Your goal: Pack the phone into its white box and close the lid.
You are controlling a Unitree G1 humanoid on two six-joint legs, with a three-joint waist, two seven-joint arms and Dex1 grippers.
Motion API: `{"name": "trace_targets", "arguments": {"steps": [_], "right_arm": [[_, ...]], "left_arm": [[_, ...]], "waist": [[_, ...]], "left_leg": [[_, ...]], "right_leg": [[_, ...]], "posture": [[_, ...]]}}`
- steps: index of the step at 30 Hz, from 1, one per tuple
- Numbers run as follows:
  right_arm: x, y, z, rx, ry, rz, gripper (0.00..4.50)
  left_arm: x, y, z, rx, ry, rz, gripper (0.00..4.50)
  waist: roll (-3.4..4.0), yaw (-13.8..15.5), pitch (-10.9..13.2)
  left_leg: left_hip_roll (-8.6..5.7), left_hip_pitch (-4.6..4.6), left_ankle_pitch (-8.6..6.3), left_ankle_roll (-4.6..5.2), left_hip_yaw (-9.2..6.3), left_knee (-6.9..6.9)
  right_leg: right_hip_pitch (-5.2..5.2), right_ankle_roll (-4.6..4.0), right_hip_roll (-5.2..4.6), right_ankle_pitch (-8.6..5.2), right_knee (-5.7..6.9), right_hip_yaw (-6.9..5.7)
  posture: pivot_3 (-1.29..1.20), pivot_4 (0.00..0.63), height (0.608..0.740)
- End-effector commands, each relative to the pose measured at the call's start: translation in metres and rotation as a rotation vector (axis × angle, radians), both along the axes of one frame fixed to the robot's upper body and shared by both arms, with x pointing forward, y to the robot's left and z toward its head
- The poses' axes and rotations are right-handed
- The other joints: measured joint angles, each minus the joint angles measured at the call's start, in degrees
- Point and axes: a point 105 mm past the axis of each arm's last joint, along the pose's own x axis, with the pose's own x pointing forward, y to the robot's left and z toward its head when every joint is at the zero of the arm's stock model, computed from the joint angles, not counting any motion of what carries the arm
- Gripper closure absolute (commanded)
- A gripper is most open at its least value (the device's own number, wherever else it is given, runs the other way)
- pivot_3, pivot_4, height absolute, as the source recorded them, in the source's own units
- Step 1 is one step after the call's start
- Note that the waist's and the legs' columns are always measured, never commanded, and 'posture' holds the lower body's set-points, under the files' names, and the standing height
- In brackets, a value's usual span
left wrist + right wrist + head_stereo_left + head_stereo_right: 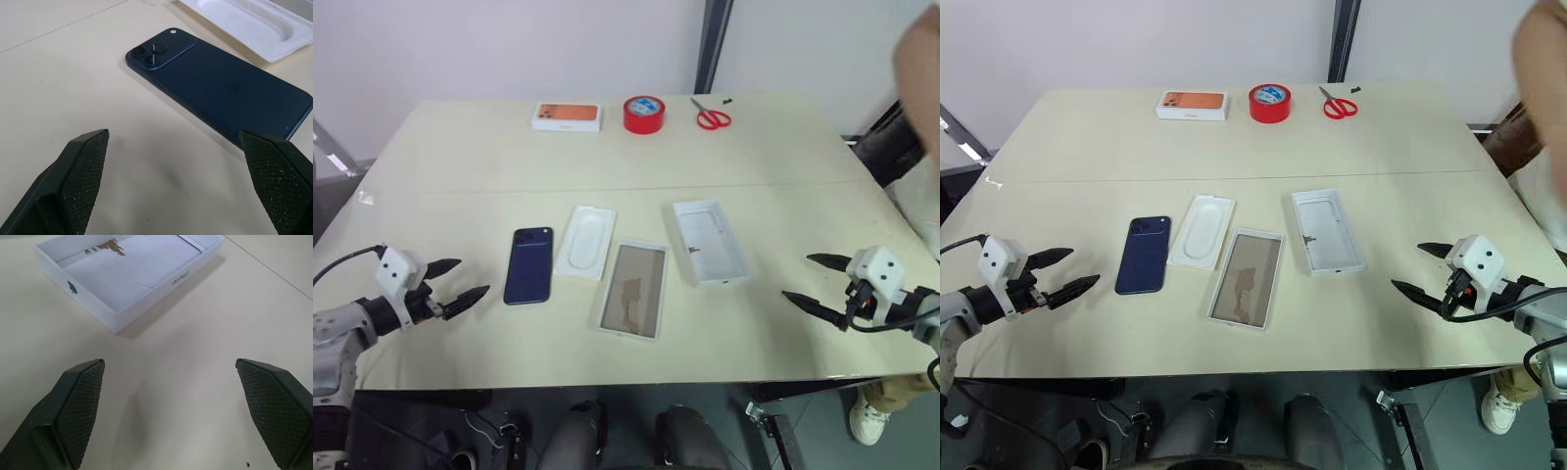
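**Inspector:** Report the table [773, 147] layout.

**Assistant:** 4 items lie in a row across the middle. Furthest left is the phone [529, 264], flat, back up, with its camera cluster at the far left corner. Just right of it is the thin white insert [585, 242], rounded recess facing up. Next comes the white box [634, 290], open side up, tan-grey floor showing; it sits nearest of the 4. Right of that is the lid [709, 241], plain white inside facing up, apart from the white box.

**Inspector:** Is anything packed?

**Assistant:** No. The phone rests on the table outside the white box, and the lid is off.

**Inspector:** State of the grippers?

**Assistant:** The left gripper [455, 281] hovers at the near left, fingers spread wide and holding nothing. It points toward the phone, which lies near it but not touching. The right gripper [816, 282] hovers at the near right, fingers likewise spread wide and holding nothing. It points toward the lid, with bare table between them.

**Inspector:** Other items?

**Assistant:** Along the far edge are a white box with an orange picture [567, 117], a red tape roll [644, 114] and red-handled scissors [711, 117]. Part of a person [915, 54] shows at the far right.
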Motion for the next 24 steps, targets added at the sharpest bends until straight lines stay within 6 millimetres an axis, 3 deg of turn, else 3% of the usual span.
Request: {"name": "trace_targets", "arguments": {"steps": [1,24], "right_arm": [[0.003,-0.003,0.014,-0.019,-0.057,-0.004,0.0],[0.008,0.009,0.01,-0.03,-0.066,0.023,0.0]], "left_arm": [[0.0,0.008,0.015,0.008,-0.063,0.029,0.02],[0.012,0.0,0.019,-0.011,-0.025,0.04,0.02]], "waist": [[0.0,0.0,0.0],[0.0,-0.01,0.0]], "left_leg": [[0.0,0.0,0.0,0.0,0.0,0.0],[0.0,0.0,0.0,0.0,0.0,0.01]], "right_leg": [[0.0,0.0,0.0,0.0,0.0,0.0],[0.0,0.0,0.0,0.0,0.0,-0.01]], "posture": [[0.0,0.15,0.734],[0.0,0.15,0.734]]}}
